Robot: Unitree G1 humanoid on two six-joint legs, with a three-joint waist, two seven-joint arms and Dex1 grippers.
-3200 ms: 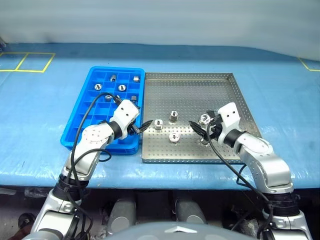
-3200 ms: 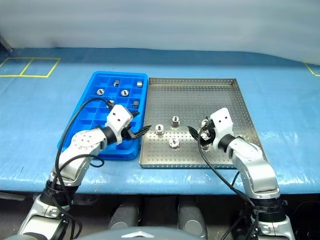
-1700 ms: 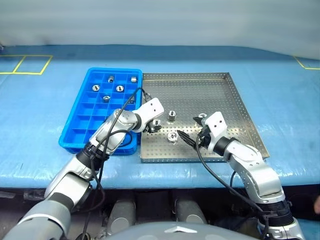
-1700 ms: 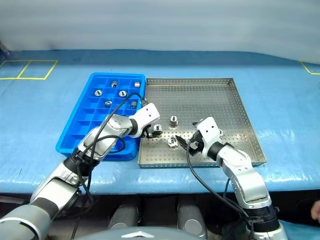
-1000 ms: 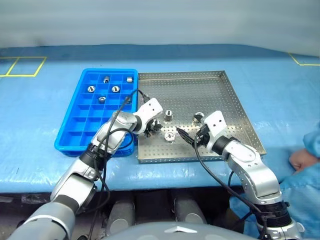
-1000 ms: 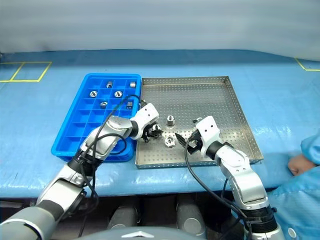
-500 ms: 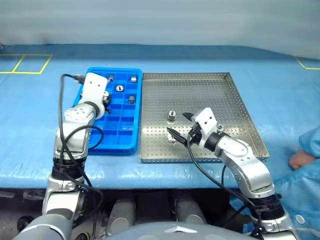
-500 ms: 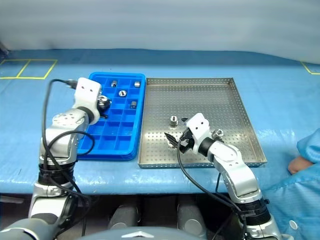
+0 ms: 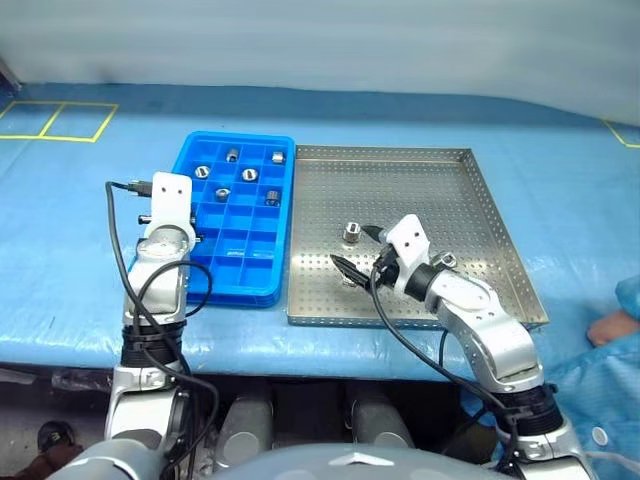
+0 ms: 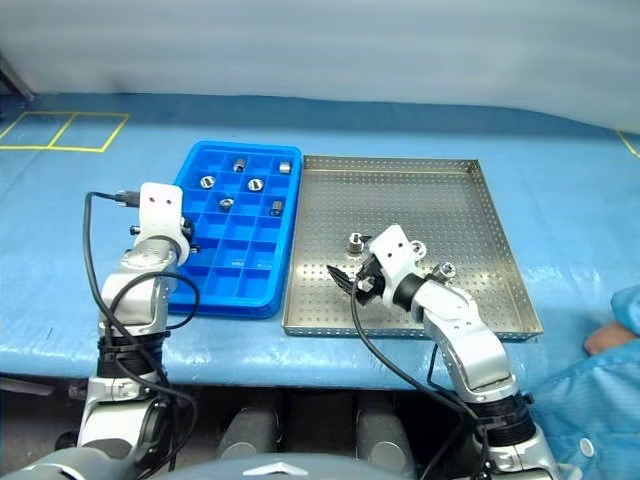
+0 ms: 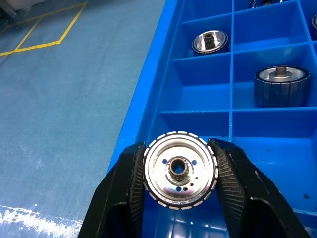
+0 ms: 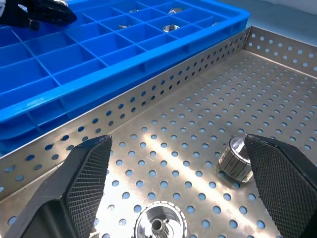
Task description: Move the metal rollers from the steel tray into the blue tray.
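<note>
My left gripper (image 11: 178,148) is shut on a metal roller (image 11: 179,170), a shiny disc with a ribbed rim. It hangs just above the left-hand compartments of the blue tray (image 9: 235,265), which holds several more rollers (image 9: 250,175) at its far end. Over the front of the steel tray (image 9: 400,190) my right gripper (image 12: 177,141) stands wide open and empty. One roller (image 12: 159,225) lies on the perforated floor between its fingers. Another (image 12: 237,158) stands just beyond them, and a third (image 9: 447,260) sits beside the right wrist.
Both trays lie side by side on a blue-covered table (image 9: 80,230), the blue one to the left. Yellow tape lines (image 9: 60,120) mark the far left corner. A person's hand and blue sleeve (image 9: 618,318) rest at the table's right front edge.
My left gripper lifted a roller from the steel tray and carried it left over the blue tray, turning to point forward. The right gripper stayed open and moved left. The camera view shifted.
</note>
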